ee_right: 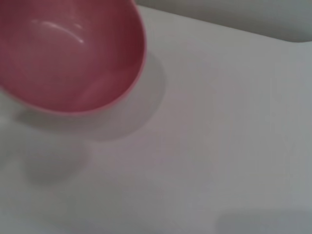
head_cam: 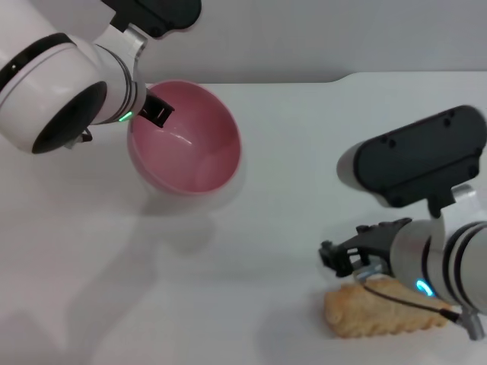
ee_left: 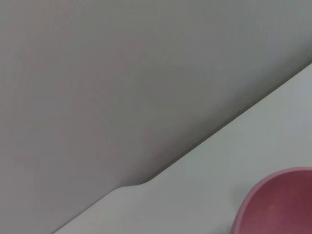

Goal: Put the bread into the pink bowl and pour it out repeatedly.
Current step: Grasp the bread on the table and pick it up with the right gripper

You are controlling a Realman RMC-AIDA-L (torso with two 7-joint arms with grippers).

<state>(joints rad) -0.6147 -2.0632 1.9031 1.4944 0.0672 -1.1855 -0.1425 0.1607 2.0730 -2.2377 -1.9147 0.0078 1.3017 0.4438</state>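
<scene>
Bread on the table at the near right; pink bowl held tilted at the far left.

The bread [head_cam: 384, 313] is seen lying on the white table [head_cam: 251, 251] near the front edge, partly covered by the right arm. The right gripper [head_cam: 338, 258] is poised just above the loaf's left end; whether its fingers are parted cannot be told. Well apart, farther back, the pink bowl [head_cam: 186, 141] is tipped with its empty inside turned toward the camera. Its rim is clasped by the left gripper [head_cam: 156, 110], one dark finger being seen inside the bowl.
</scene>
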